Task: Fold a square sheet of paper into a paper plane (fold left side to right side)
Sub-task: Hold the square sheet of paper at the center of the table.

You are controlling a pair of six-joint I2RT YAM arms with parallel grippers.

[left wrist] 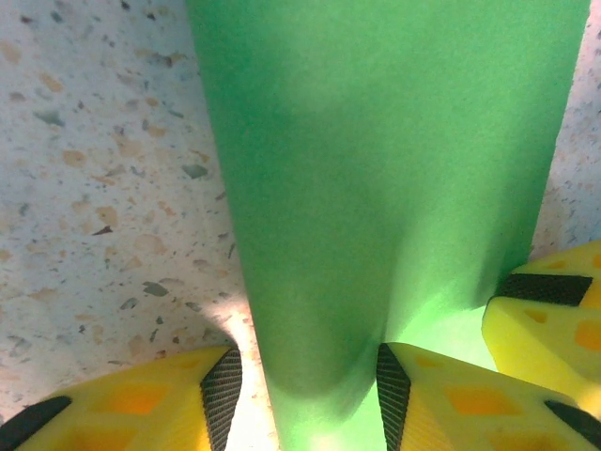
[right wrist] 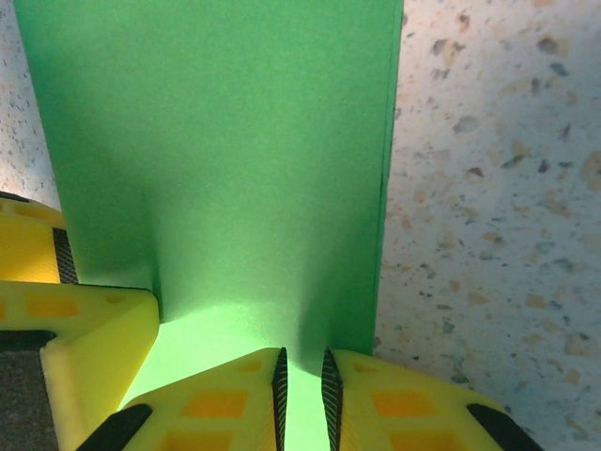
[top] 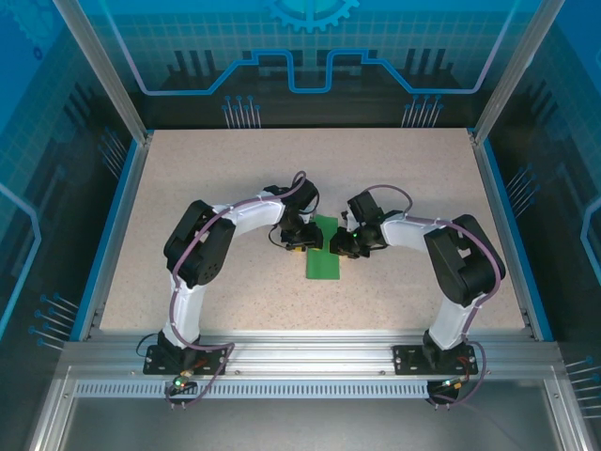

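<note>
The square sheet of paper point(top: 324, 260) is bright green and lies folded into a narrow rectangle at the table's middle. My left gripper point(top: 299, 242) is low over its upper left. In the left wrist view its jaws point(left wrist: 305, 395) stand apart astride the sheet's rounded left fold point(left wrist: 376, 188). One pad rests on the table, the other on the paper. My right gripper point(top: 340, 246) is on the upper right. Its jaws point(right wrist: 300, 385) are a narrow gap apart on the flat sheet point(right wrist: 225, 160), just inside its right edge, and hold nothing. The paper plane is out of view.
The speckled tabletop point(top: 188, 188) stretches wide on all sides of the sheet, bounded by blue side rails point(top: 111, 225) and a metal front rail point(top: 310, 352). The other arm's yellow finger point(left wrist: 545, 319) point(right wrist: 84, 329) sits close by in each wrist view.
</note>
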